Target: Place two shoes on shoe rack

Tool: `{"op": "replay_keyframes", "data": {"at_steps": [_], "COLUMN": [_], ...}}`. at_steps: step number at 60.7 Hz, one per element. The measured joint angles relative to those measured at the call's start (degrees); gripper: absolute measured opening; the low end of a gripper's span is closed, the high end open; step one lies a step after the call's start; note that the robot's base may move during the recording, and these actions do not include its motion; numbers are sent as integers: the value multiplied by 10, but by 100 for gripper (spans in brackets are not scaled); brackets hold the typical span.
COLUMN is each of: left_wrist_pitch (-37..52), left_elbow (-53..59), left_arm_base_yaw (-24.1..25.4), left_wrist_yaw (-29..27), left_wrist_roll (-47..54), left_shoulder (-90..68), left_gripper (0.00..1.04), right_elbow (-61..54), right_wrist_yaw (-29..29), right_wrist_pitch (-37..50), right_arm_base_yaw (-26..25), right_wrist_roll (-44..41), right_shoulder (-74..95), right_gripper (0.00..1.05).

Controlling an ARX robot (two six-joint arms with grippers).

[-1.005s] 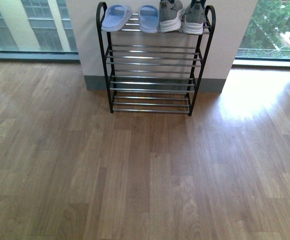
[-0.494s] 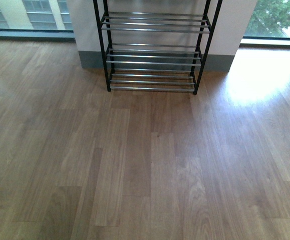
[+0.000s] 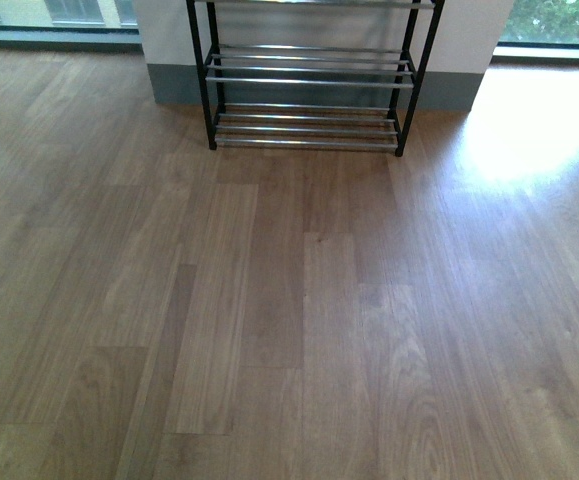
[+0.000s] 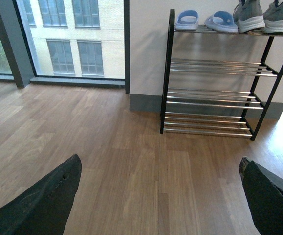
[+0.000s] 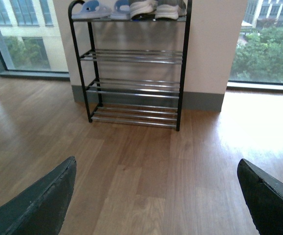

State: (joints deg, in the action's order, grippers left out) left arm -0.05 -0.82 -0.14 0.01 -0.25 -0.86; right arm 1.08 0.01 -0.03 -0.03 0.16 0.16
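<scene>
Warm brown wood-plank flooring (image 3: 269,300) fills most of the front view, its boards laid lengthwise away from the camera, with a bright patch of daylight glare (image 3: 529,120) on the boards at the far right. At the far edge stands the shoe rack (image 3: 309,95), of which only the lower tiers show here: black uprights and thin chrome bars, set against a pale wall with a grey skirting board (image 3: 174,85). Neither arm shows in this view. The left wrist view takes in the whole rack (image 4: 214,83) on its four tiers, with floor-to-ceiling windows (image 4: 68,39) beside it looking out on a pale building. On the top tier lie the pale blue slides (image 4: 205,20), side by side, and next to them the grey sneakers (image 4: 266,14), white soles on the bars; the three tiers below carry no shoes. The left hand (image 4: 156,196) is spread wide, its two dark fingers (image 4: 43,200) at the frame's corners with nothing between them but bare floor. The right wrist view shows the same rack (image 5: 131,68) from the other side, slides (image 5: 95,9) and sneakers (image 5: 156,7) along the top, and a window onto green trees (image 5: 268,49). The right hand (image 5: 156,196) is likewise wide apart and holds nothing, its fingers (image 5: 273,196) over the floor.
</scene>
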Motion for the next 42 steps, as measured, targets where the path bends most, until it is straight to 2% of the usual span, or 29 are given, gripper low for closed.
{"op": "replay_keyframes", "data": {"at_steps": [42], "left_wrist_pitch": [0], "left_elbow": [0], "left_arm_base_yaw": [0], "left_wrist_yaw": [0], "left_wrist_roll": [0], "left_shoulder": [0], "left_gripper": [95], "right_elbow": [0], "right_wrist_yaw": [0], "right_wrist_pitch": [0], "right_arm_base_yaw": [0], "right_wrist_roll": [0], "right_shoulder": [0], "right_gripper": [95]}}
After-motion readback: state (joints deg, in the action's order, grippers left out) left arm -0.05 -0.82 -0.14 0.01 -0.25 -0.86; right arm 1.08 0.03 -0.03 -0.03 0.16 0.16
